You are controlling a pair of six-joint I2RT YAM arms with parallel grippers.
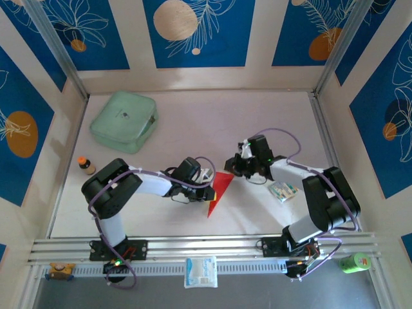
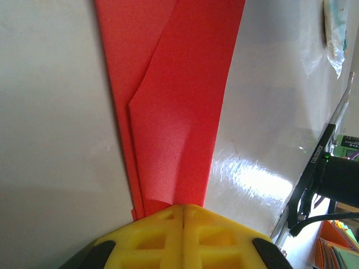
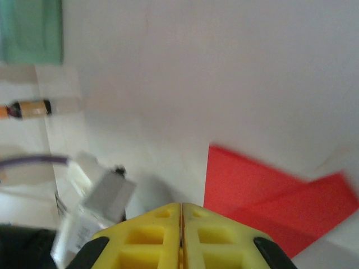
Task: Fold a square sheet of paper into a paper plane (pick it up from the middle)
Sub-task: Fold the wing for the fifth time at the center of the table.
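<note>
The red paper (image 1: 219, 188) lies flat near the middle of the worktop (image 1: 270, 122), already folded into a long triangle, broad at the far end and pointed toward the arms. It looks very light and limp. It will likely slide on the smooth surface and crumple if squeezed mid-sheet, so the doubled layers along a crease seem the safest place to take hold. The left tool (image 1: 210, 206) sits about midway along the paper's left edge with its jaws fully closed. Its own camera shows the paper (image 2: 179, 112) running right up to the closed tips (image 2: 183, 216), but not whether they pinch it or only press on it. That view also reveals overlapping flaps and a slight bulge, which the overhead camera flattens to plain red. The right tool (image 1: 228, 163) hovers just off the broad far corner, closed on nothing. From its wrist the paper (image 3: 252, 196) lies ahead and to one side of the tips (image 3: 181, 216), apart from them.
</note>
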